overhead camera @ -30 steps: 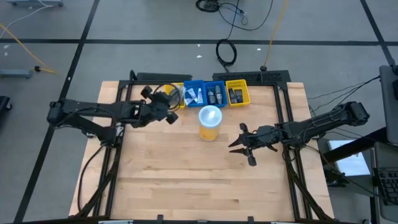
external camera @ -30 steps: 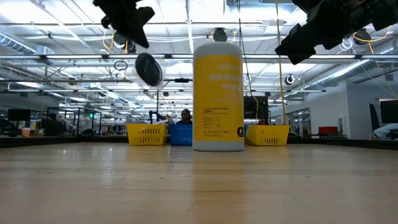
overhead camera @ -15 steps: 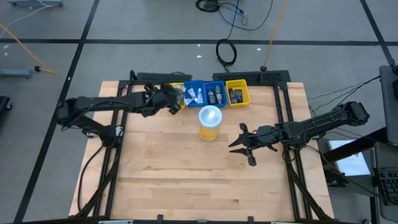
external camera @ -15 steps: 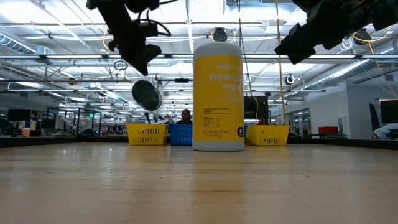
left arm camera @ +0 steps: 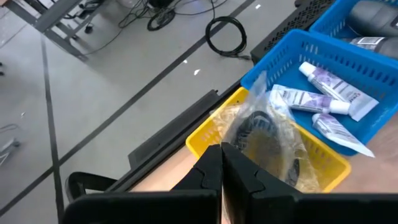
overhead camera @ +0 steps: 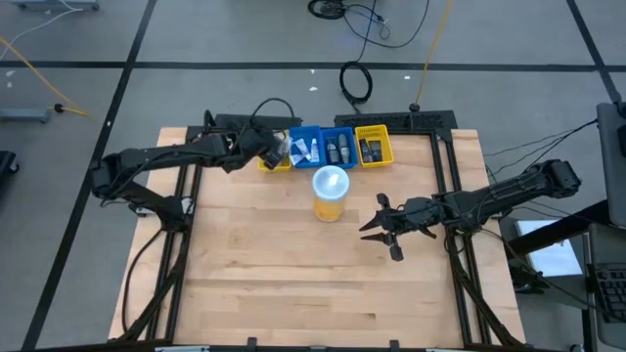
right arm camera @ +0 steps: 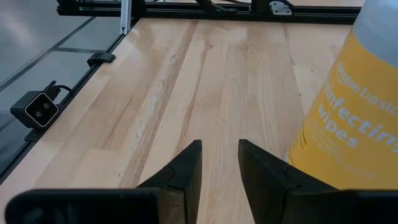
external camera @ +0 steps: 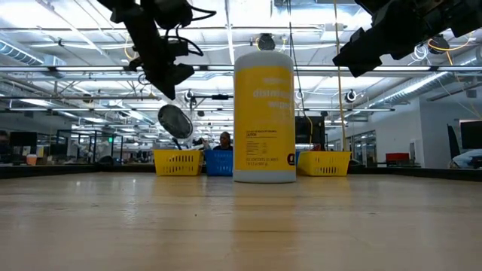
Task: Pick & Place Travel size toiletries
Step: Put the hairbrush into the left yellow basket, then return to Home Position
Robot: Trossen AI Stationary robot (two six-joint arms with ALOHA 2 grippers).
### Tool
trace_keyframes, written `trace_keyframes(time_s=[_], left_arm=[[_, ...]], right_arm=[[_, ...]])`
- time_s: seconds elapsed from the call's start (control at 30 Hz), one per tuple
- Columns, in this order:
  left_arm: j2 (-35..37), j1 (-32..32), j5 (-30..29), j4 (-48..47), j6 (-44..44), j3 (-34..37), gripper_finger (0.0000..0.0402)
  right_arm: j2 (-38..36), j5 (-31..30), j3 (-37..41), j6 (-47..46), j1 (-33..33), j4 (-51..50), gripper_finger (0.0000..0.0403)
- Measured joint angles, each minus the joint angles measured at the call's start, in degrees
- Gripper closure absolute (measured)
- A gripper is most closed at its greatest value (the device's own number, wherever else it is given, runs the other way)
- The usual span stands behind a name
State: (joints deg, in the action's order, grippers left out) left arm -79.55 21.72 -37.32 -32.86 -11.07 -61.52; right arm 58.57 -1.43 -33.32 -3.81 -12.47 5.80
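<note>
Wooden table (overhead camera: 293,274) bare of toiletries. Round dark packet (left arm camera: 264,140) in clear wrap pinched by left gripper (left arm camera: 222,163), hanging over yellow bin (left arm camera: 323,171); not yet released. White tubes (left arm camera: 323,102) already binned in blue bin (left arm camera: 373,62). Right gripper (overhead camera: 377,228) parted, idle beside yellow cup (overhead camera: 330,193). Placement judged near complete.

Round dark packet (left arm camera: 267,144) in crinkled clear wrap (over yellow bin), white tubes (left arm camera: 329,99) in blue bin.

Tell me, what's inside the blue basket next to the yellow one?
In the blue basket, three small white tubes lie on its floor, seen from the left wrist. Its far end runs out of that picture, so anything lying there cannot be seen.
</note>
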Motion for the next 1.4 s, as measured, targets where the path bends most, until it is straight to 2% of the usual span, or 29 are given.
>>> trace_keyframes(time_s=[0.27,0.57,0.73,0.97,1.13,1.4], left_arm=[[-0.01,1.46,1.22,0.18,-1.56,0.0,0.0402],[-8.72,1.53,3.18,0.12,-2.52,-0.02,0.0402],[-12.77,1.46,6.57,2.69,-1.02,-0.02,0.0402],[-14.03,1.57,5.8,6.4,-2.0,-0.02,0.0396],[-13.46,1.57,4.32,8.43,0.07,-0.02,0.0356],[-13.35,1.3,4.26,8.55,0.36,0.0,0.0247]], right_arm=[[0.0,0.0,0.0,0.0,-0.02,-0.02,0.0303],[0.0,0.0,0.0,-0.02,0.0,-0.04,0.0303],[0.0,0.0,0.0,0.0,-0.02,-0.07,0.0303],[0.0,0.0,0.0,0.0,-0.02,-0.22,0.0303],[0.0,0.01,0.0,0.0,-0.02,-0.43,0.0303],[0.0,0.0,0.0,0.0,-0.01,-0.42,0.0303]])
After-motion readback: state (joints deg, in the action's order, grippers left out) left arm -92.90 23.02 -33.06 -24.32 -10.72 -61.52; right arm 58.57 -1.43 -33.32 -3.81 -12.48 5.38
